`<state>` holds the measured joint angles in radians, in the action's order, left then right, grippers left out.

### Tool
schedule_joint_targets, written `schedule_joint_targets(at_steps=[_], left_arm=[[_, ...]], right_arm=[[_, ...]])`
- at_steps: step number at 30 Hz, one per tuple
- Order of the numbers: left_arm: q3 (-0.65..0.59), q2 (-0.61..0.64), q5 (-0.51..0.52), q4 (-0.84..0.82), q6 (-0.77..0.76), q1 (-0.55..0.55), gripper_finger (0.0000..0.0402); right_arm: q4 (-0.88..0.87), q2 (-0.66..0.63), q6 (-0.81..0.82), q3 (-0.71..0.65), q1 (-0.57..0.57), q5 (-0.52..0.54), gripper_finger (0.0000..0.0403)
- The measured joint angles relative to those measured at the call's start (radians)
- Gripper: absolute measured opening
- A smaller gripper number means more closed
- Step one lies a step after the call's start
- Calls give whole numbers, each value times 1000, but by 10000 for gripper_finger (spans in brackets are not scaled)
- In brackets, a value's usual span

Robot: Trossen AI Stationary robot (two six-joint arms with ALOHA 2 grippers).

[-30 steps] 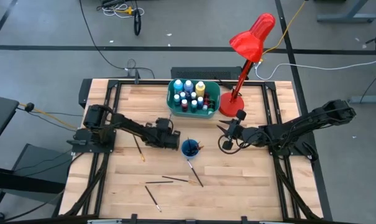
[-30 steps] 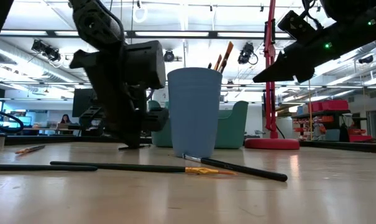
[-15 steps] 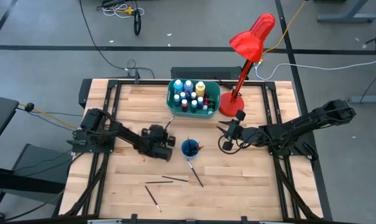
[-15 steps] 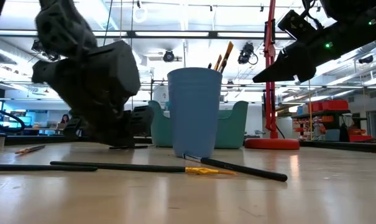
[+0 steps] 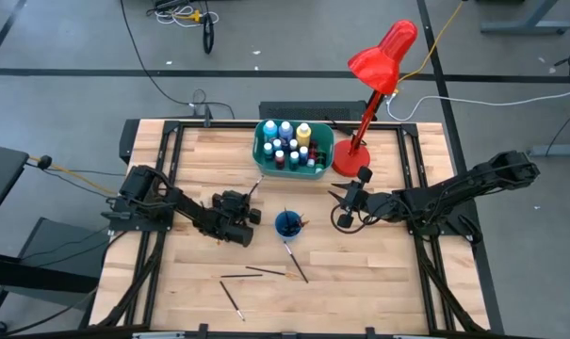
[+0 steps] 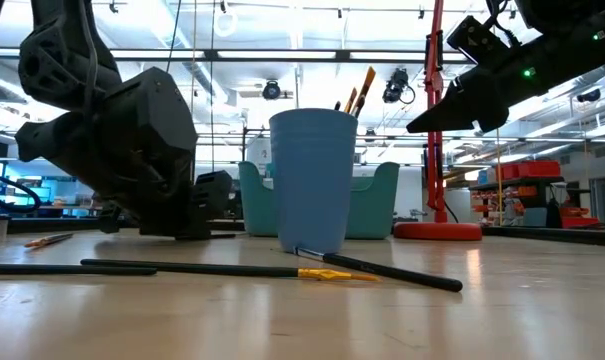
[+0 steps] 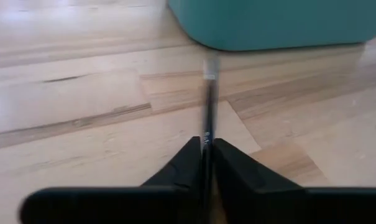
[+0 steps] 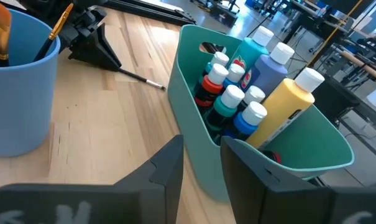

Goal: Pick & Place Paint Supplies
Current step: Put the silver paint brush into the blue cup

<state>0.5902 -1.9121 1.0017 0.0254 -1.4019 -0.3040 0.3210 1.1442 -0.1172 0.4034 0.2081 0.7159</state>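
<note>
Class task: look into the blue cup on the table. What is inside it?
The blue cup holds paintbrushes, orange-brown bristle ends poking above the rim. Their lower handles and the cup's bottom are hidden by its wall, so the exact count is unclear.

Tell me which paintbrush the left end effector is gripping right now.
The dark-handled paintbrush pointing toward the teal tub, clamped between the left end effector fingers. The other loose brushes lie untouched at the table's front, and several stand in the blue cup.
</note>
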Motion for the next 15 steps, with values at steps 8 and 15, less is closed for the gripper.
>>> schedule_joint_targets(at_steps=[8, 15], left_arm=[[6, 37, -13, 3, 31, -13, 15], [35, 186, -61, -26, 185, -42, 12]], right_arm=[[8, 0, -1, 0, 0, 1, 110], [69, 0, 7, 1, 0, 3, 110]])
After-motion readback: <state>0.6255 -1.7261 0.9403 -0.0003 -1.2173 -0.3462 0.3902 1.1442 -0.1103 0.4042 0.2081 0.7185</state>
